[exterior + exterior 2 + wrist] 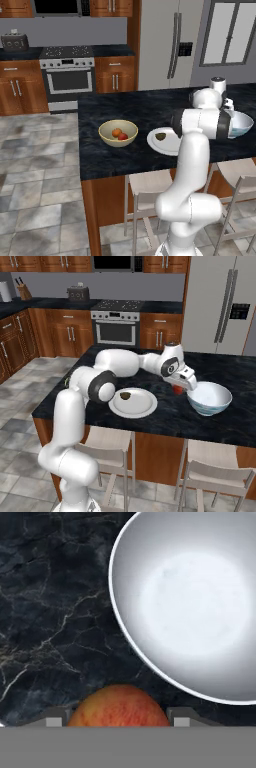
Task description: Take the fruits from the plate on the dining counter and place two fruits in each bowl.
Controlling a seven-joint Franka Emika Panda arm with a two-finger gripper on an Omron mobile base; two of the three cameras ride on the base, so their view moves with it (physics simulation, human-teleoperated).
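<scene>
Nearest the left base camera are the pale stools [150,192] tucked under the dining counter [100,157]. On the black stone I count one tan-yellow bowl [118,132] with two fruits in it, an orange fruit [116,132] and a red one [123,136]. Beside it sits the plate [164,141], with a single dark green fruit [160,135] left on it. The white bowl [240,123] is partly hidden behind my forearm.

From the right base view the plate [133,403] and green fruit [125,396] sit near the counter's front edge, well apart from the white bowl [209,397]. The gripper [179,389] hangs just beside that bowl's rim with a red fruit [178,389] at its tips, not yet over the bowl.

In the hand view the red fruit [118,706] sits squarely between the two finger tips [56,718], which stand about a fruit's width apart and appear to be clamped on it. Ahead lies the white bowl [197,607], empty as far as I can see.

I judge the task about half done: one bowl has its pair, the third fruit is in hand, and the fourth waits on the plate. Four fruits, two bowls, one plate in all
</scene>
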